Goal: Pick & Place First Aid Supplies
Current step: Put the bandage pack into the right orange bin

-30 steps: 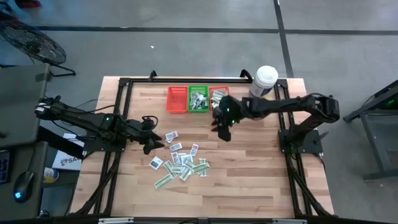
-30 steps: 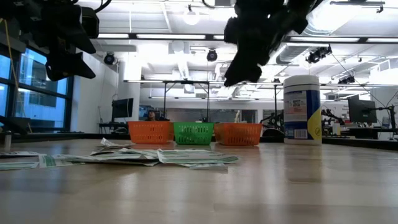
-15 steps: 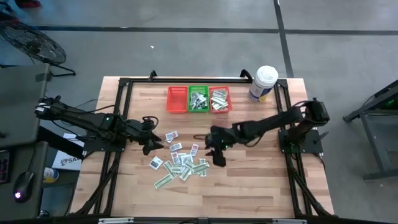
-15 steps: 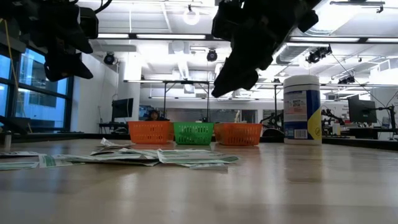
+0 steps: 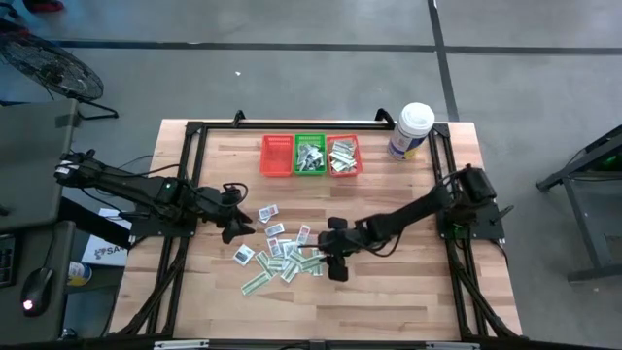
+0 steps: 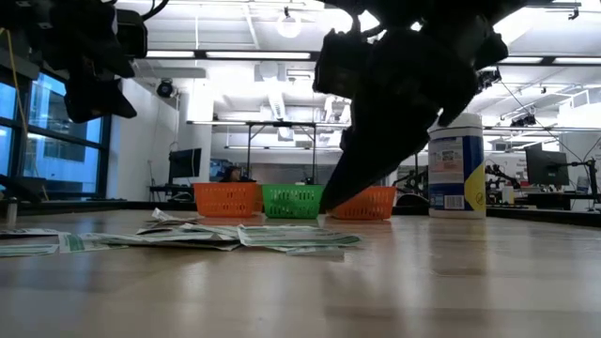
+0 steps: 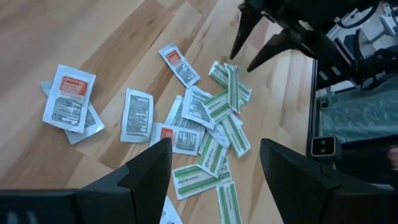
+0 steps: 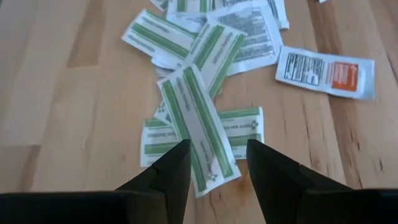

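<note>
A loose pile of small flat paper packets (image 5: 284,256) lies on the wooden table (image 5: 408,292), a little left of its middle and toward the near edge. Some are squarish and white with dark print and an orange corner, others are narrow green-and-white strips (image 8: 198,127). They overlap one another in the heap, with a few white ones lying apart at its left side.

The right gripper (image 5: 332,264) is low over the right edge of the pile, its arm reaching in across the table from the right. Its wrist view shows two dark fingers (image 8: 163,180) standing apart with a gap between them, straddling the end of one green-striped strip; nothing is held between them. In the low view the gripper's tip points down close to the table just behind the packets.

The left gripper (image 5: 240,226) hovers beside the upper left of the pile, above the table. Its fingers (image 7: 144,177) are spread wide and empty, with the packets visible beneath and between them.

Along the far side of the table stand three small mesh baskets in a row: a red basket (image 5: 277,156), a green basket (image 5: 310,155) and another red basket (image 5: 343,156) to its right. The green one and the right-hand red one already contain packets. A white tub (image 5: 411,130) with a blue label stands at the far right corner
</note>
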You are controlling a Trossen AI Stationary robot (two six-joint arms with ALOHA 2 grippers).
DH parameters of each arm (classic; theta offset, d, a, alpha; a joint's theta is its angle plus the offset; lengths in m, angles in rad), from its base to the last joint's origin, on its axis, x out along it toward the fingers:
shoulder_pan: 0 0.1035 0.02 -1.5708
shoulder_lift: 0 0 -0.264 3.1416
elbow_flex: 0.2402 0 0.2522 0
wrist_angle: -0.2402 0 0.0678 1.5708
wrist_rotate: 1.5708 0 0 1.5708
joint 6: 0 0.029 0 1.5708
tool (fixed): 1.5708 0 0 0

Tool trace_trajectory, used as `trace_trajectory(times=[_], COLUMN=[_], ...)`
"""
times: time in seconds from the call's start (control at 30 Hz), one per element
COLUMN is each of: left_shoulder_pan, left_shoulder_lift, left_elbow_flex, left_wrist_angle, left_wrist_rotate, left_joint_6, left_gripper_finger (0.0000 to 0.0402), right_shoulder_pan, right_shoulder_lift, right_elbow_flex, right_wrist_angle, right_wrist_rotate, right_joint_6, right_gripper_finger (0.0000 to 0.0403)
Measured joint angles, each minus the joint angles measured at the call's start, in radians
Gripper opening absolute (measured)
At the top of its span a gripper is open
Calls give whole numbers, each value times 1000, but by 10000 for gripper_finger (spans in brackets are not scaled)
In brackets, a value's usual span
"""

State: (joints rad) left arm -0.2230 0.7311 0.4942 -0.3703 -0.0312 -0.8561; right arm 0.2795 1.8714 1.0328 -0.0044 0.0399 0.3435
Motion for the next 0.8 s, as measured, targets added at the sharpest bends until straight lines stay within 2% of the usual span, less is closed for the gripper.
trace_trajectory(times=[0.43,0.8], left_shoulder_pan=[0,0], left_shoulder_lift=[0,0], left_elbow_flex=[0,0], left_wrist_angle=[-30,-38], left_wrist_rotate=[23,25], left_joint_6=[11,13], left_gripper_finger=[240,240], right_shoulder_pan=[37,46], right_shoulder_lift=[63,68], right_elbow_flex=[0,0], right_wrist_angle=[32,46], right_wrist_rotate=[102,113], right_joint_6=[15,-10], right_gripper_finger=[149,149])
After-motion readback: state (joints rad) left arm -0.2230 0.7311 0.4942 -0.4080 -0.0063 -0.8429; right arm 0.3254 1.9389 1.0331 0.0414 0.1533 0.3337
